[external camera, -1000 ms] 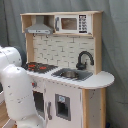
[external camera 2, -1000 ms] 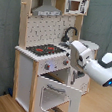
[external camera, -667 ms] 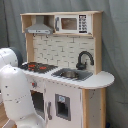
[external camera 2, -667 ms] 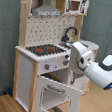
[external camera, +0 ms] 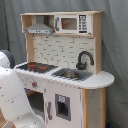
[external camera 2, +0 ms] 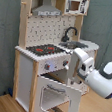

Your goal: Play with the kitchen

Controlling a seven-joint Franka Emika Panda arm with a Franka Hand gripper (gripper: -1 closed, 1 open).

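While the oven door (external camera 2: 57, 94) hangs open and tilted outward, the kitchen (external camera 2: 47, 51) stands against a grey curtain (external camera 2: 6, 40) in both exterior views. The white arm (external camera 2: 90, 71) reaches in beside the counter front; its gripper (external camera 2: 67, 65) appears to sit just above the door, near the knobs (external camera 2: 53, 66). The gripper is open and grasps nothing. Above it lie the stovetop (external camera: 36, 66), sink (external camera: 70, 74) and faucet (external camera: 84, 59).

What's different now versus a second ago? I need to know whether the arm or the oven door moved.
The arm has shifted slightly downward in the second exterior view; in the first exterior view its white body sits a little lower and further left. Nothing was visibly grasped or released. The oven door hangs open as before, and the kitchen itself has not moved.
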